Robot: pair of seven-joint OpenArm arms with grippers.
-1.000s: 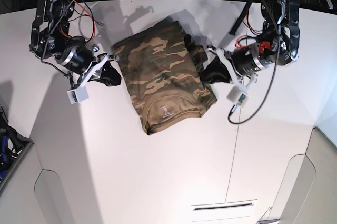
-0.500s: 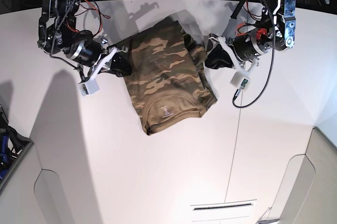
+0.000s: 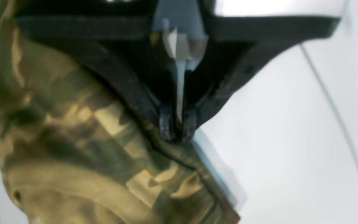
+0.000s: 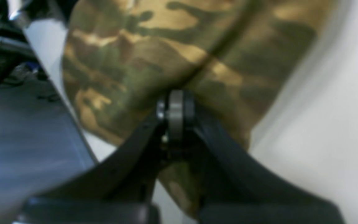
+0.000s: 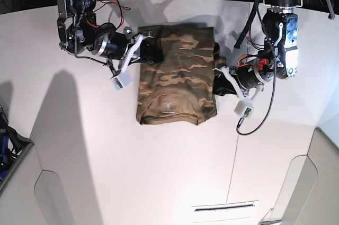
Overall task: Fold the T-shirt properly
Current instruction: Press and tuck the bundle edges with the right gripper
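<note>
The camouflage T-shirt (image 5: 177, 82) lies folded into a rectangle on the white table (image 5: 106, 156), neckline label (image 5: 168, 107) toward the front edge. My right gripper (image 5: 150, 54) is at the shirt's upper left edge; in the right wrist view it (image 4: 176, 107) is shut with the cloth (image 4: 182, 46) bunched at its tips. My left gripper (image 5: 217, 86) sits at the shirt's right edge. Up close in the left wrist view, that gripper (image 3: 177, 129) pinches the hem of the cloth (image 3: 73, 140), and both wrist views are blurred.
A thin seam (image 5: 238, 145) runs down the table right of the shirt. A narrow slot (image 5: 225, 207) sits near the front. Dark gear (image 5: 8, 145) pokes in at the left edge. Red and black cables hang off both arms.
Both grippers shifted with the cloth: the right one up and toward the centre, the left one down. The shirt has turned from slanted to square on the table.
</note>
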